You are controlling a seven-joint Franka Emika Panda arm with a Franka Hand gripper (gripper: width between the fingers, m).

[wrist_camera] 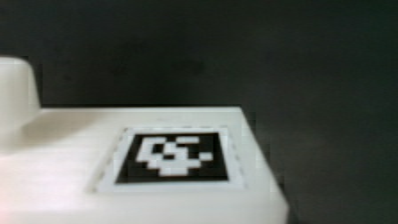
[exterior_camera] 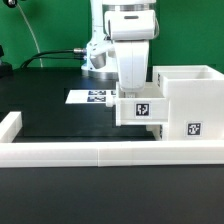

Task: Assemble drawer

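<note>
The tall white drawer case (exterior_camera: 190, 98) stands at the exterior view's right against the front rail, with a tag (exterior_camera: 193, 128) low on its front. One small white tray (exterior_camera: 140, 110) with a tag on its face sticks out of the case's left side. My gripper (exterior_camera: 135, 90) reaches down right over or behind this tray, and its fingertips are hidden, so I cannot tell whether it is open or shut. The wrist view shows a white tagged surface (wrist_camera: 173, 157) very close, with a rounded white part (wrist_camera: 16, 88) beside it. No fingers show there. A second tray is not visible.
The low white rail (exterior_camera: 90, 152) runs along the front of the black table and turns up at the exterior view's left (exterior_camera: 10, 125). The marker board (exterior_camera: 93, 97) lies flat behind the tray. A black cable (exterior_camera: 50, 55) runs at the back left.
</note>
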